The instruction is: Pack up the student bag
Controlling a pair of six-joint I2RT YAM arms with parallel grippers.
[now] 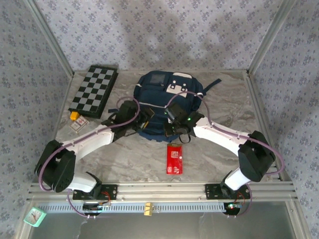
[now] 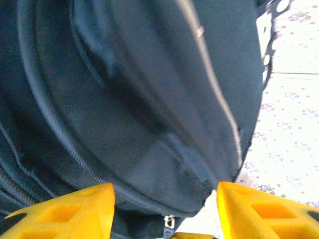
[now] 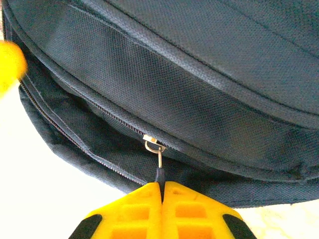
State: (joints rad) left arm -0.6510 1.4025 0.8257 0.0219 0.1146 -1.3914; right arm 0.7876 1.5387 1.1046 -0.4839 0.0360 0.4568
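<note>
Student bag (image 1: 167,102) lying at centre-far of tabletop (image 1: 214,149), navy, pale patches facing up. Right hand (image 3: 162,188) working at bag's near edge, yellow fingers pressed together, pinching zipper pull (image 3: 159,162). Left hand (image 2: 164,211) sitting at bag's near-left side, fingers (image 2: 75,209) standing spread with bulge of bag fabric between them; contact with fabric hard to tell. Chessboard (image 1: 94,89) lying far left, apart from bag. Red packet (image 1: 174,159) lying flat just near of bag, between arms. Small items (image 1: 77,122) sitting near chessboard's near corner, too small to name.
</note>
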